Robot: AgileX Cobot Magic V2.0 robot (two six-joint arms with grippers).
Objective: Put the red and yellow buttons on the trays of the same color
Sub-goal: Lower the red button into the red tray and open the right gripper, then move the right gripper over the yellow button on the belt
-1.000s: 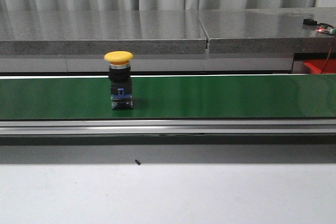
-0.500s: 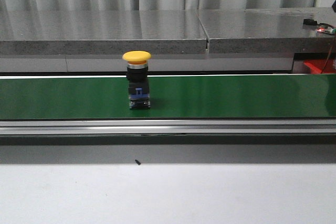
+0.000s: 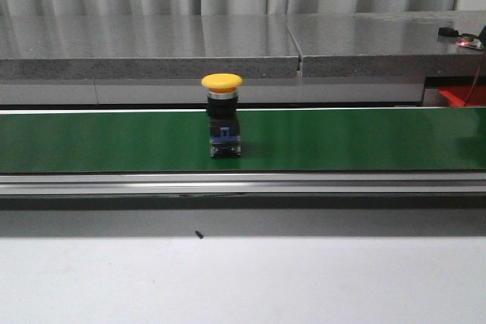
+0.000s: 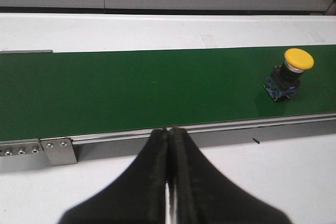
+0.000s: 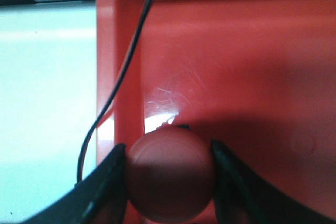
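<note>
A yellow mushroom-capped push button with a black body and a blue base clip (image 3: 222, 115) stands upright on the long green conveyor belt (image 3: 364, 139), slightly left of the middle of the front view. Its cap rises above the belt's far edge, in front of the grey speckled stone ledge (image 3: 152, 45) that runs behind the belt. A silver aluminium rail (image 3: 243, 182) borders the belt's near side, and the white tabletop (image 3: 243, 278) lies in front of it, with a small dark speck (image 3: 199, 234) on the grey strip just behind it.

In the left wrist view, the same yellow button (image 4: 287, 72) sits on the belt (image 4: 131, 87) well apart from the left gripper (image 4: 170, 135). The gripper's two black fingers (image 4: 157, 166) meet along a thin seam, so the jaws are together and hold nothing. They hang above the rail at the belt's near edge.

In the right wrist view, the right gripper (image 5: 169, 174) is clamped on a red dome-capped push button (image 5: 169, 174), with one dark finger (image 5: 105, 187) pressing on each side of the cap. The button is above the glossy red plastic tray (image 5: 236, 66); whether it touches the tray floor cannot be told. A thin black wire (image 5: 123, 72) crosses the tray's edge beside the white surface (image 5: 47, 103). A corner of the red tray (image 3: 459, 96) also shows at the far right of the front view.
</note>
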